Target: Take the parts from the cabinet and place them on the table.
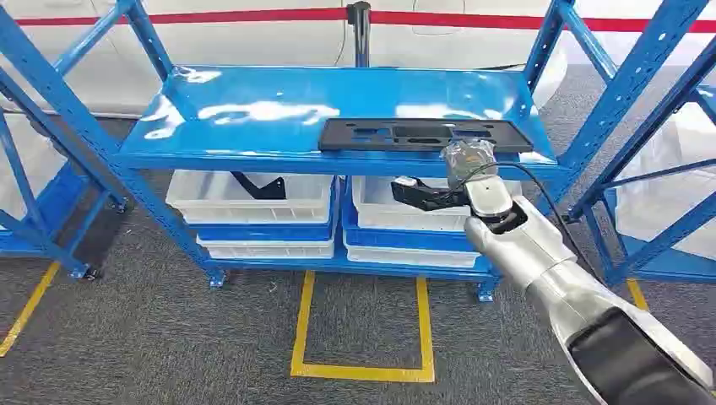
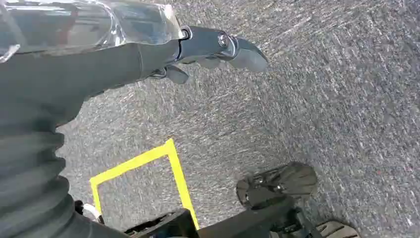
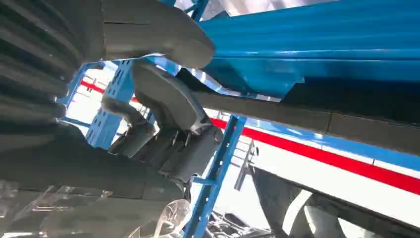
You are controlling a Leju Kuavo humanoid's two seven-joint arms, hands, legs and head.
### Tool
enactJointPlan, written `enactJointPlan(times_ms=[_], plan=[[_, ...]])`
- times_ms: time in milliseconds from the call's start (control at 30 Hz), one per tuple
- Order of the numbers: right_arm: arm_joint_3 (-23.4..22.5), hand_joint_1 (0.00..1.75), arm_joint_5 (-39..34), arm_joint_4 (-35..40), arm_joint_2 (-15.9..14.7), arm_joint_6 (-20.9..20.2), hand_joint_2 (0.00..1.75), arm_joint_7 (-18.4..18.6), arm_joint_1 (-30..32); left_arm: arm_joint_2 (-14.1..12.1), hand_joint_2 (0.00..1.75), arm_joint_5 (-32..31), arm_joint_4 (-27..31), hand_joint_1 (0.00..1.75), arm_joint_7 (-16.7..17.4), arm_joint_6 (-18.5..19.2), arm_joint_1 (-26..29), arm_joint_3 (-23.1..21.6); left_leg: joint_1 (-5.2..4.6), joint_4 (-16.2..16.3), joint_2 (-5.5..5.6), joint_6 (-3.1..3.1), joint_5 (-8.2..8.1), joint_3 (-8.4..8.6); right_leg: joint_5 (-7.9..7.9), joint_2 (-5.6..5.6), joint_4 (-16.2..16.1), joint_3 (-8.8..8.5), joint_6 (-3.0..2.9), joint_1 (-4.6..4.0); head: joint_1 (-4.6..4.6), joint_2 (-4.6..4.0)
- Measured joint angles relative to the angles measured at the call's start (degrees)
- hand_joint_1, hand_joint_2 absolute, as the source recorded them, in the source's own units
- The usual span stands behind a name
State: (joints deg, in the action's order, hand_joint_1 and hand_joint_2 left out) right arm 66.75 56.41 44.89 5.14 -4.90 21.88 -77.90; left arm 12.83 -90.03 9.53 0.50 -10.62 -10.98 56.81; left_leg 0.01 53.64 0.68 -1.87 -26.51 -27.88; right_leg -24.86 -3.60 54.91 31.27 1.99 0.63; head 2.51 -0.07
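Observation:
A long flat black part (image 1: 422, 135) lies on the top blue shelf (image 1: 253, 114), at its front right edge. My right hand (image 1: 469, 164) reaches up to the near edge of that part. In the right wrist view the thick thumb (image 3: 153, 34) and the darker fingers (image 3: 168, 99) sit on either side of the black part (image 3: 277, 116); whether they clamp it is unclear. Another black part lies in the lower white bins, on the left (image 1: 257, 186). My left hand (image 2: 218, 47) hangs over the floor, fingers stretched out, holding nothing.
Two stacks of white bins (image 1: 253, 211) stand on the lower shelf of the blue rack. Slanted blue uprights (image 1: 629, 84) flank the shelf on both sides. A yellow taped square (image 1: 363, 325) marks the grey carpet in front of the rack.

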Motion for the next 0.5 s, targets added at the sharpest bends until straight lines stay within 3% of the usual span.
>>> enactJointPlan(times_ms=[200,267,300,400,433,500], plan=[[-0.44,1.75,-1.35,-0.18,0.0,1.62,1.75,0.39,0.0,0.0,1.75,0.0,0.0,0.0,0.11,0.0,-0.07,-0.02,0.0,0.0,0.0,0.0,0.0,0.0,0.0,0.0,0.0,0.0,0.0,0.0,0.0,0.0],[-0.57,0.42,-1.36,-0.31,0.0,1.75,1.75,0.39,0.0,0.0,1.75,0.0,0.0,0.0,0.26,0.0,-0.14,0.0,0.0,0.0,0.0,0.0,0.0,0.0,0.0,0.0,0.0,0.0,0.0,0.0,0.0,0.0],[-0.61,0.0,-1.33,-0.37,0.0,1.84,1.75,0.39,0.0,0.0,1.75,0.0,0.0,0.0,0.35,0.0,-0.19,0.0,0.0,0.0,0.0,0.0,0.0,0.0,0.0,0.0,0.0,0.0,0.0,0.0,0.0,0.0],[-0.61,0.0,-0.59,-0.59,0.0,2.1,1.75,0.39,-0.01,0.0,1.75,0.0,0.0,0.0,0.37,0.0,-0.37,-0.02,0.0,0.0,0.0,0.0,0.0,-0.01,0.0,0.0,0.0,0.0,0.0,0.0,0.0,0.0],[-0.61,0.0,-0.06,-0.61,0.0,2.23,0.0,0.39,-0.03,0.0,1.75,0.0,0.0,0.0,0.37,0.0,-0.41,-0.02,0.0,0.0,0.0,0.0,0.0,-0.01,0.0,0.0,0.0,0.0,0.0,0.0,0.0,0.0],[-0.59,0.0,0.52,-0.77,0.0,2.34,0.0,0.39,-0.13,0.0,1.75,0.0,0.0,0.0,0.37,0.0,-0.5,-0.02,0.0,0.0,0.0,0.0,0.0,-0.01,0.0,0.0,0.0,0.0,0.0,0.0,0.0,0.0]])
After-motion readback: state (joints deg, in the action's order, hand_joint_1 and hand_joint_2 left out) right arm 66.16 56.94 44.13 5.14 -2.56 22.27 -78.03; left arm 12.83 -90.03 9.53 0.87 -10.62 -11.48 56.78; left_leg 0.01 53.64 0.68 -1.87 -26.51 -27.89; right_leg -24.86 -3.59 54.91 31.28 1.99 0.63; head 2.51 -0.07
